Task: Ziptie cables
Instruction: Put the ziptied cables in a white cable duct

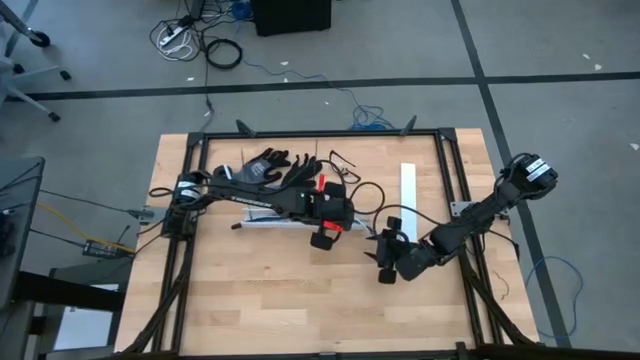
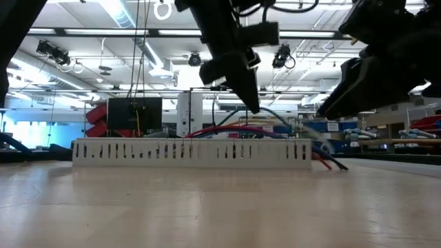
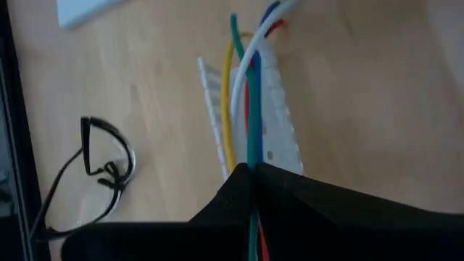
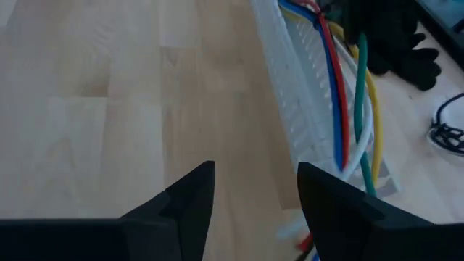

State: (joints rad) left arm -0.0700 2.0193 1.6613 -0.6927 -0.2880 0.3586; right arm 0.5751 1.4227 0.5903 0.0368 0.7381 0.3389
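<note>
Left tool (image 3: 254, 181) pinching cables (image 3: 250, 109); right tool (image 4: 254, 196) spread.
Arms reach mid-surface; thin glossy wires over slotted white strip (image 2: 193, 153); pale wood surface (image 1: 280, 300).

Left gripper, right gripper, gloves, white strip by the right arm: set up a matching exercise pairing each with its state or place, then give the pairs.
Things:
1. left gripper
2. right gripper
3. gloves
4. white strip

States or places:
A. open, holding nothing
B. lying alone on the table right of the cables
C. shut on the cables
D. black, at the table's far edge

Pairs: 1-C, 2-A, 3-D, 4-B
</note>
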